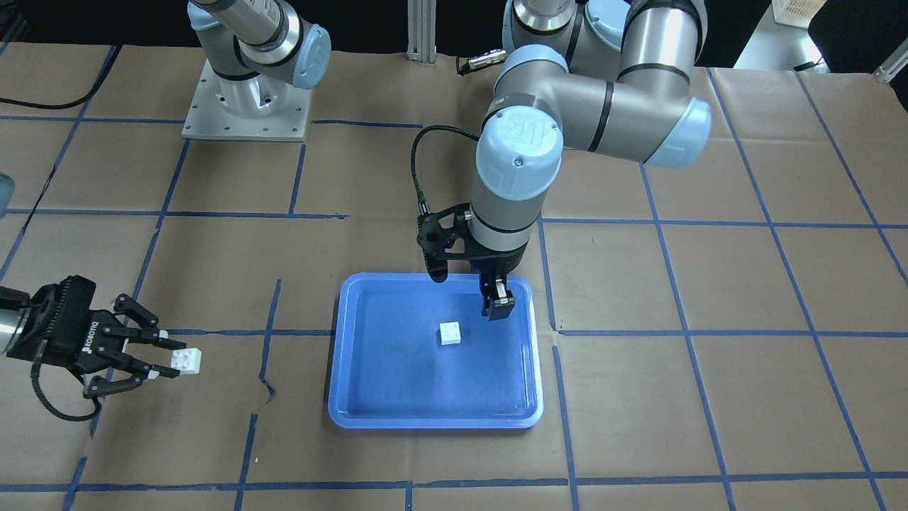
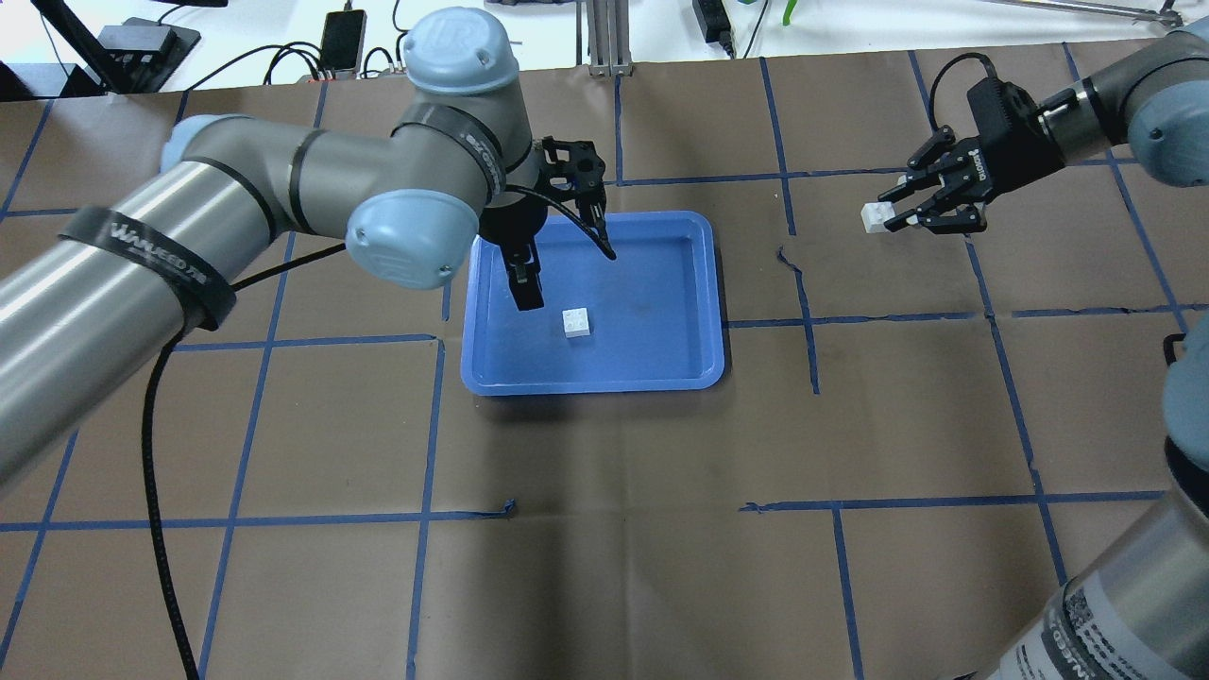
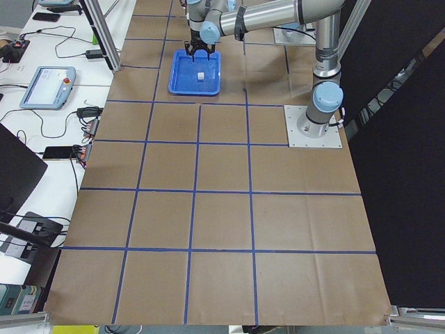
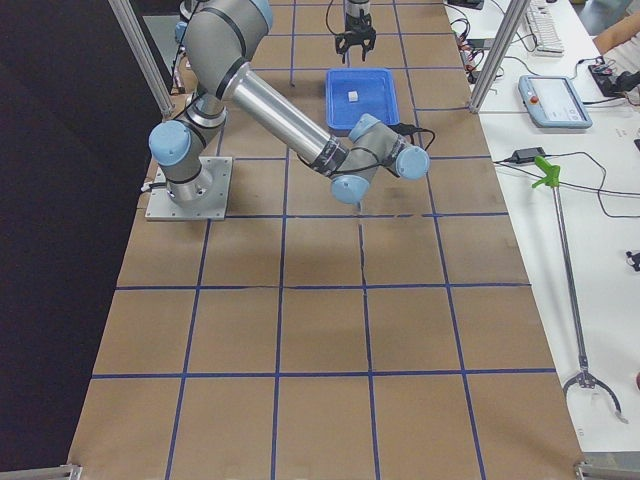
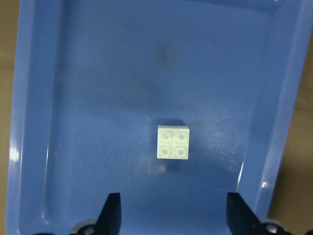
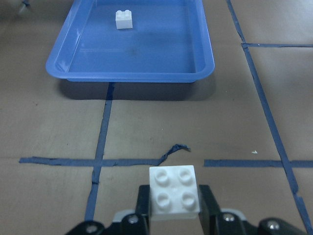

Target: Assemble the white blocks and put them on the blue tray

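On the blue tray [image 2: 661,274], one white block [image 2: 577,322] lay studs-up near the middle. The left gripper [image 5: 175,213] hung over the tray near it, fingers spread wide and holding nothing, a gap the left wrist view showed plainly. Well apart, over the worktop [image 2: 614,529], the right gripper [image 2: 895,219] was clamped on the second white block [image 6: 175,191]. The right wrist view showed that block's four studs.

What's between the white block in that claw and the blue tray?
Only brown paper and blue tape lines; the right wrist view shows nothing standing between held white block and blue tray.
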Motion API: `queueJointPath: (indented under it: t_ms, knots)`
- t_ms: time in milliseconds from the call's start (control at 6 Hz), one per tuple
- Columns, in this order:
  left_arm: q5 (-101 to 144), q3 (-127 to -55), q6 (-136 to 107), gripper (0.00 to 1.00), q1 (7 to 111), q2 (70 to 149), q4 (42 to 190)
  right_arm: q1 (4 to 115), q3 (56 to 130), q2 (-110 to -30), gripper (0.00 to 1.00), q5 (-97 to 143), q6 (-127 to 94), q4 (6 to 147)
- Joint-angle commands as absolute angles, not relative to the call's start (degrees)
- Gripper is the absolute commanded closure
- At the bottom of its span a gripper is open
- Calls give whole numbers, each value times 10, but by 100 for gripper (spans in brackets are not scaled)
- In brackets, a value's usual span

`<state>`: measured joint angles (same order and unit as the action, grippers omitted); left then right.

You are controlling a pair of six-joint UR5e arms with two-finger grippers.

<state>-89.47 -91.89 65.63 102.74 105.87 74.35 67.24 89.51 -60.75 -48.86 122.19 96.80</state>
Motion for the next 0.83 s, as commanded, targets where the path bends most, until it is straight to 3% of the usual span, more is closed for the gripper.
queueJointPath:
  t_ms: [0, 333, 667]
  knots:
    - [-894, -906, 656, 27, 977, 964, 864, 741, 910, -610, 66, -459, 1140, 1017]
    - [-889, -903, 578, 3, 937, 931, 889, 825, 959, -613, 66, -459, 1005, 1182]
    - [-874, -903, 357, 1, 885, 873, 882, 884, 1033, -609, 66, -460, 849, 1382]
